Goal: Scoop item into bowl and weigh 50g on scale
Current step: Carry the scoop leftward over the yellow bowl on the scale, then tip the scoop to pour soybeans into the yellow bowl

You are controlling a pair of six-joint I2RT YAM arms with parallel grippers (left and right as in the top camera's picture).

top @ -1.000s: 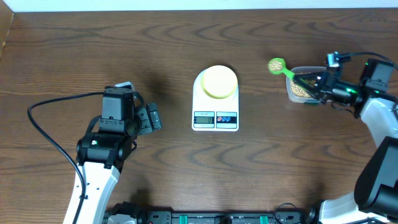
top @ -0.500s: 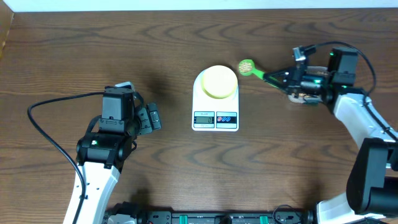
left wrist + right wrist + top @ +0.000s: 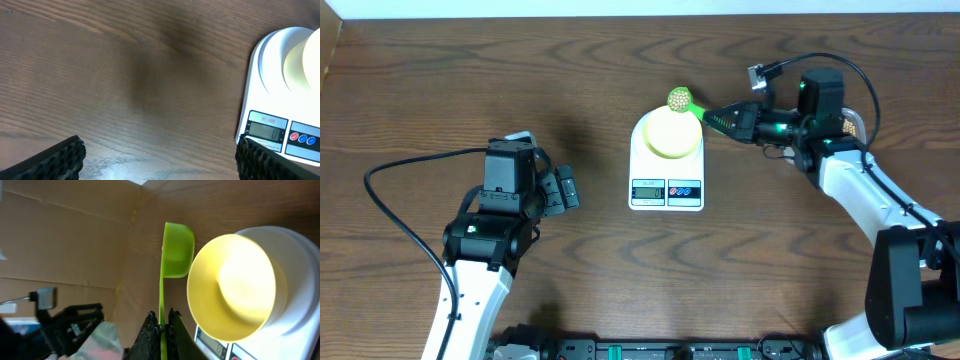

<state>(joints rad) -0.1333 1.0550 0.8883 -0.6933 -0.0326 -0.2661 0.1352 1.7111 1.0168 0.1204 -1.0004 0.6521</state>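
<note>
The pale yellow bowl (image 3: pixel 672 132) (image 3: pixel 230 287) stands on the white scale (image 3: pixel 666 170) (image 3: pixel 295 275) at the table's middle, and its inside shows bare yellow. My right gripper (image 3: pixel 732 121) (image 3: pixel 161 319) is shut on the handle of a green scoop (image 3: pixel 680 99) (image 3: pixel 176 250). The scoop's cup holds tan beans (image 3: pixel 679 98) and hovers at the bowl's far right rim. My left gripper (image 3: pixel 566 189) (image 3: pixel 160 162) rests open and high over the table left of the scale (image 3: pixel 270 95), with nothing between its fingers.
A clear tub of beans (image 3: pixel 852 124) sits at the far right, mostly hidden behind my right arm. The scale's display (image 3: pixel 648 191) (image 3: pixel 267 131) faces the near edge. A black cable (image 3: pixel 400 200) loops over the table beside the left arm.
My right arm has swung left from the tub, carrying the loaded scoop across to the bowl's rim. The left arm has not moved.
</note>
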